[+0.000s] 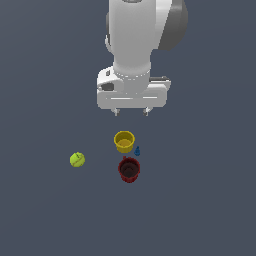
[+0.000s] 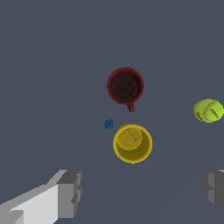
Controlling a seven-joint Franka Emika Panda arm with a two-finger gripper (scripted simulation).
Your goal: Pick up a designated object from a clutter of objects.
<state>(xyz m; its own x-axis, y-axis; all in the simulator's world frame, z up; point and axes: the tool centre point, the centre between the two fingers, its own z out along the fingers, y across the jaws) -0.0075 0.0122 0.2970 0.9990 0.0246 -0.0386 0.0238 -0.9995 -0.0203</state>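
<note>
The yellow-green tennis ball (image 1: 77,159) with a dark seam lies alone on the floor, toward the exterior view's left; it also shows in the wrist view (image 2: 208,110). The yellow cup (image 1: 124,141) stands upright, the dark red cup (image 1: 129,169) just in front of it, and a tiny blue cone-like piece (image 1: 137,150) sits between them on the exterior view's right. My gripper (image 1: 131,112) hangs high above the floor behind the yellow cup, open and empty. In the wrist view its fingers (image 2: 70,193) stand wide apart.
The floor (image 1: 200,200) is a plain dark grey-blue surface. In the wrist view the yellow cup (image 2: 132,143), the red cup (image 2: 125,85) and the blue piece (image 2: 108,124) sit close together, apart from the ball.
</note>
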